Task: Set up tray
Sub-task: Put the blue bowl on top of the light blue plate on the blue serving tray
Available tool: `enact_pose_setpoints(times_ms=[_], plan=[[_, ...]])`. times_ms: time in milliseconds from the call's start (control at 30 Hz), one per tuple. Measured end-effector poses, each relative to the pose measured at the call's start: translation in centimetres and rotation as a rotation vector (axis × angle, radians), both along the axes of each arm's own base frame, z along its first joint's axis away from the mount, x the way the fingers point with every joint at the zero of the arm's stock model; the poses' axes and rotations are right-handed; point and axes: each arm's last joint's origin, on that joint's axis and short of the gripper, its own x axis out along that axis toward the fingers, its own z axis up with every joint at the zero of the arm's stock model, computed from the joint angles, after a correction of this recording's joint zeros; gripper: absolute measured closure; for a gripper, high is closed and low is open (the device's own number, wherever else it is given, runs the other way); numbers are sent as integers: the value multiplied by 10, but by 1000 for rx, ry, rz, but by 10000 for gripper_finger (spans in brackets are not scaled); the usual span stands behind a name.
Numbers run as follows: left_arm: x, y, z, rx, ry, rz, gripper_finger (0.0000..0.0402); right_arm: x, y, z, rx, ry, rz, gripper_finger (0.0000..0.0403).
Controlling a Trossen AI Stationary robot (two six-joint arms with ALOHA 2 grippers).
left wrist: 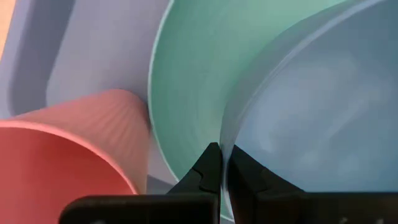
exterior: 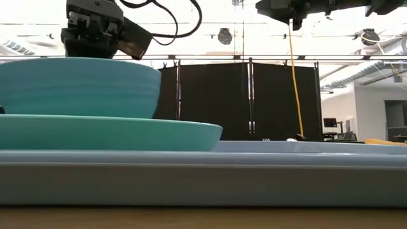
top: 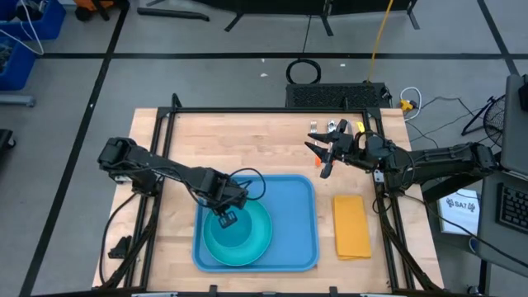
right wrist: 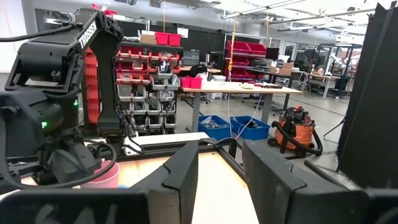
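the blue tray [top: 293, 223] lies on the wooden counter [top: 247, 140] at about six o'clock from its middle, with a turquoise plate [top: 256, 247] on its nine o'clock half and a turquoise bowl [top: 239, 235] set in the plate. the left pincer [top: 227, 218] is clenched on the bowl's rim at the bowl's eleven o'clock edge, one finger inside and one outside. to finish this placing well, i'd say it should let go only once the bowl is flat and centred, then lift straight up so the rim isn't dragged. a pink cup [left wrist: 68, 149] stands just beside the plate. the right pincer [top: 326, 161] hangs released over cutlery at one o'clock of the tray, with a yellow napkin [top: 351, 225] at the tray's three o'clock.
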Motion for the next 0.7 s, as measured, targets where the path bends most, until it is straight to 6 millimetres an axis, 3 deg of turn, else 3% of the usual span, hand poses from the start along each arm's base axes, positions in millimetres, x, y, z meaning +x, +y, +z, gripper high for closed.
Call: enact_pose_setpoints(times_ms=[567, 700], plan=[[3, -1, 0, -29, -32, -29, 391, 0, 0, 0, -2, 1, 0, 287], [7, -3, 1, -64, -74, -45, 366, 0, 0, 0, -2, 1, 0, 287]])
